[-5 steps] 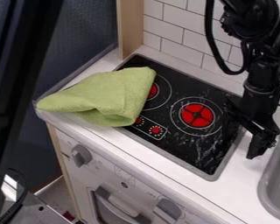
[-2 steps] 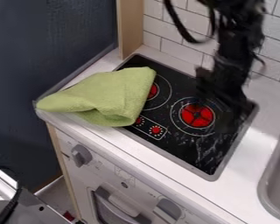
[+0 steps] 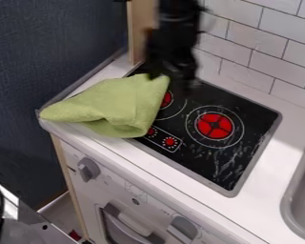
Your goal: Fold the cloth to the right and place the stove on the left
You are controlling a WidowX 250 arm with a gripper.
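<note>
The black gripper (image 3: 174, 81) hangs at the upper middle, over the back left part of the stove and beside the cloth's upper right corner; it is blurred. The green cloth (image 3: 114, 106) lies folded and rumpled across the left end of the black stove (image 3: 228, 162) and the white counter to its left. It covers part of the left burner and the front left of the stovetop. The right burner (image 3: 214, 126) is uncovered. The cloth's lower left tip reaches the counter's left corner.
A grey sink (image 3: 301, 200) is at the right edge. White tiled wall (image 3: 250, 47) runs behind the counter (image 3: 279, 176), and a wooden post (image 3: 141, 28) stands at the back left. Knobs (image 3: 88, 169) sit on the front panel below.
The arm has swung left from the stove's right side, past the right burner, to the cloth's upper right corner. The cloth has not moved.
</note>
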